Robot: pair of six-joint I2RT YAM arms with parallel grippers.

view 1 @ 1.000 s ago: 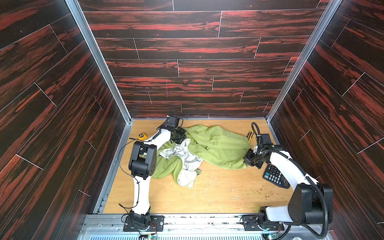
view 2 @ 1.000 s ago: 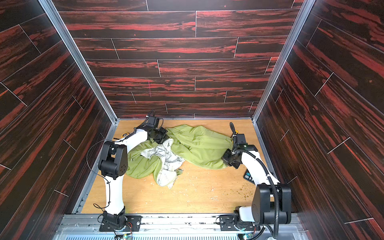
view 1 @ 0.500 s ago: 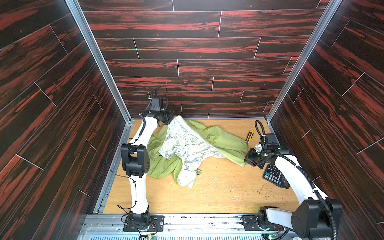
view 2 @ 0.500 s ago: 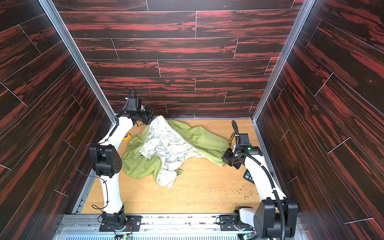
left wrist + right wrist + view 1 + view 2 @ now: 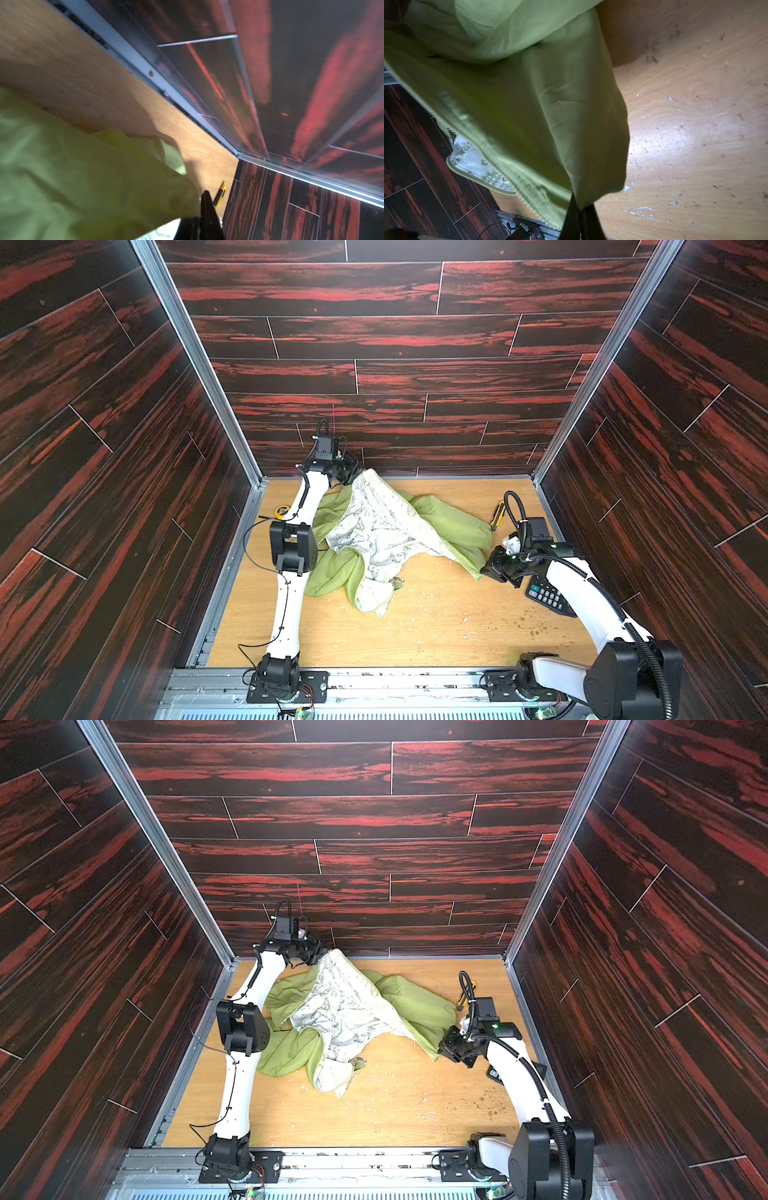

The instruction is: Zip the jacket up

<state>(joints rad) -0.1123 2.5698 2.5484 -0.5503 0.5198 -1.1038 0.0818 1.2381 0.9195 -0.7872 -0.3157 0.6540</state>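
Left pincer [image 5: 354, 472] lifted jacket [image 5: 449, 522] edge rearward; right pincer [image 5: 484, 570] clamps hem.

Dark wood-grain panels [image 5: 395, 335], streaked with red and laid in staggered planks, line the back and both sides of a narrow booth in both top views. Silver metal posts [image 5: 195, 356] run up the two far corners. The floor [image 5: 436, 635] is a pale wooden board, scuffed and scattered with white flecks [image 5: 671, 99] and dark crumbs [image 5: 534, 628]. A metal rail [image 5: 415, 682] edges its near side. In the right wrist view, light pools in a bright patch [image 5: 660, 141] on the board.
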